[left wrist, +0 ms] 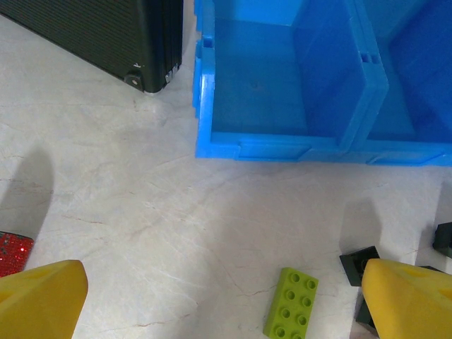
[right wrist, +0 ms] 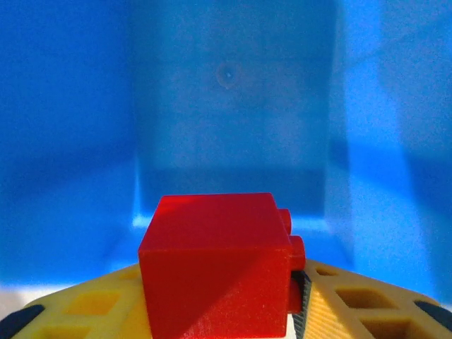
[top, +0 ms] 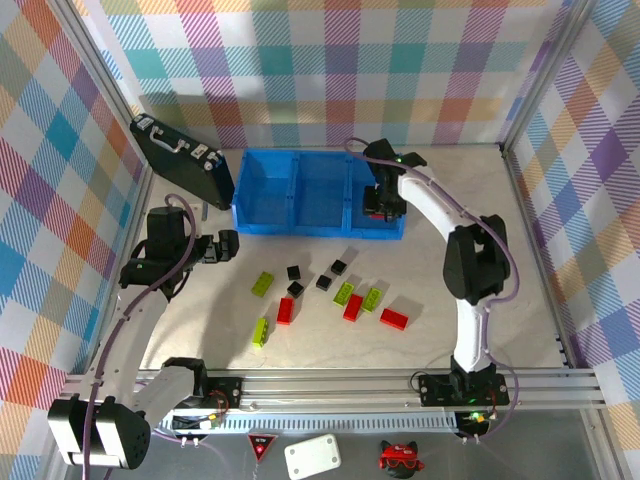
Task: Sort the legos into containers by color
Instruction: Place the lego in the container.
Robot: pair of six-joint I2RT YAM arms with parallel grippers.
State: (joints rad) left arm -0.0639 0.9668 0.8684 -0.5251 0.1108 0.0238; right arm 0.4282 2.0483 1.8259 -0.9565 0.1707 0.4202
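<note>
R gripper (top: 382,203) is over the blue bins (top: 318,232), at the rightmost bin (top: 376,233) of the 3 joined ones. Jaws narrow, clamped on a red brick (right wrist: 215,265). R wrist cam shows the brick between the yellow fingers (right wrist: 353,304), studs pointing right, blue bin interior beneath it. Can't tell how high above the bin floor it sits.

L gripper (top: 228,247) hangs above the table (top: 450,330), just in front of the leftmost bin (left wrist: 247,148) near its front-left corner. Jaws wide, nothing between them. In the L wrist cam its yellow fingertips (left wrist: 42,296) sit at the two lower corners. Between them is bare tabletop plus a lime brick (left wrist: 291,304) lying flat, studs up. A black brick (left wrist: 360,265) is just to the right of it, close to the right fingertip.

The loose legos (top: 343,293) are scattered on the table in front of the bins, roughly mid-table. Top cam count: 4 lime, 4 black, 3 red. Blacks are clustered nearest the bins, w/ the reds and limes mixed behind them toward the arm bases. The outermost red (top: 393,319) is on the R side, and the lime nearest the bases (top: 260,332) is on the L side.

Black briefcase (top: 180,160) stands tilted, left of the bins. Its corner is close to the leftmost bin w/ a small gap, not touching.
</note>
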